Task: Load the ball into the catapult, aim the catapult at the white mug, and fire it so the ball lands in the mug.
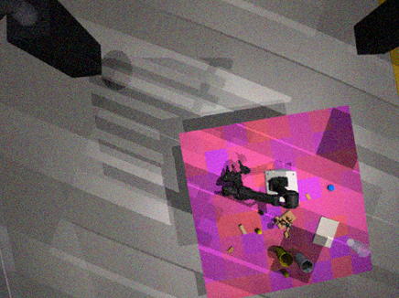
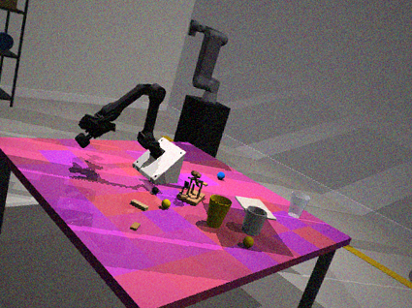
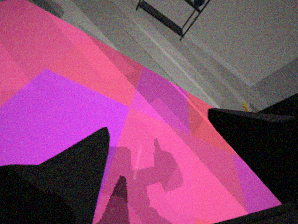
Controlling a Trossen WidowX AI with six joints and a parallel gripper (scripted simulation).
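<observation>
Top: looks steeply down from high above; the bench [image 1: 238, 282] [image 2: 151, 267] [image 3: 165, 120] sits small, lower right.
Exterior: stands off beside a near corner, facing obliquely down across it.
Wrist: close, between the pincer's [image 3: 159, 120] fingers.
Shared by top and exterior: whole benchtop.

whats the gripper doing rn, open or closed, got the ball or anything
Gripper: open wide, nothing between its fingers, no ball held.

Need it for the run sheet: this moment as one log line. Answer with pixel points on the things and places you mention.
claw [image 1: 242, 166] [image 2: 81, 128] [image 3: 159, 122]: open, empty | catapult [image 1: 285, 220] [image 2: 191, 197]: upright on table | yellow cup [image 1: 283, 257] [image 2: 217, 212]: upright beside grey cup [image 1: 304, 263] [image 2: 254, 221]
</observation>
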